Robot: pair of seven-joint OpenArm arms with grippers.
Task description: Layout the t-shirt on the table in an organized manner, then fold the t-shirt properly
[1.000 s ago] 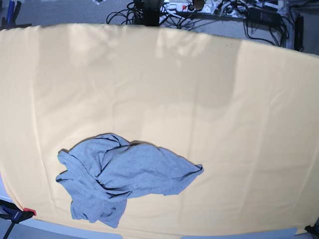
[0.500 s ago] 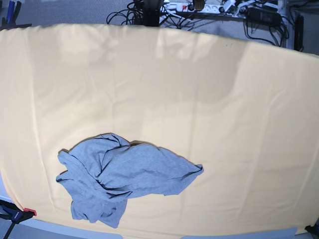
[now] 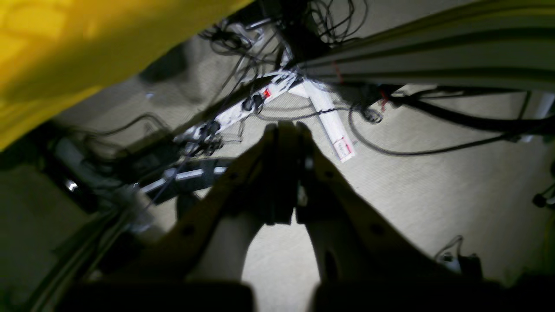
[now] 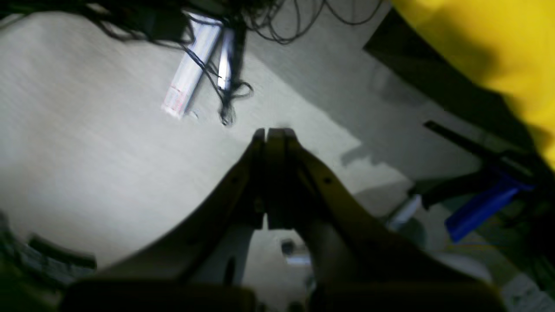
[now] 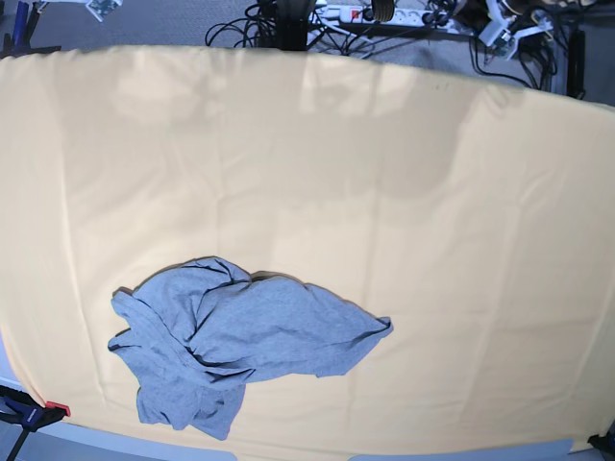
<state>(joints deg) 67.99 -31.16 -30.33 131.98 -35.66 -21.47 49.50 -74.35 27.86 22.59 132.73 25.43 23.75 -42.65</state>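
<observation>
While both arms point off past the far edge, the tabletop (image 5: 404, 192) fills nearly the whole base view, draped in pale yellow-orange cloth with faint crease lines running across it. Its cloth shows again as a bright yellow band up and to the left of the left pincer (image 3: 284, 130) in that wrist's view, and up and to the right of the right pincer (image 4: 273, 132) in the other wrist's view.

On the tabletop lies the grey t-shirt (image 5: 240, 341), crumpled in a loose heap near the front edge, toward the right arm's side; neither pincer is near it, and neither wrist camera sees it.

Beneath and beyond both pincers is grey floor (image 3: 433, 186). A tangle of black cables (image 3: 269, 47) lies on it ahead of the left pincer, with a white power strip (image 3: 243, 108) just ahead and left of its tips. A blue clamp (image 4: 485, 208) sits to the right of the right pincer, below the cloth's edge.

The left pincer is pressed together with nothing between its tips. The right pincer is likewise pressed together and empty.
</observation>
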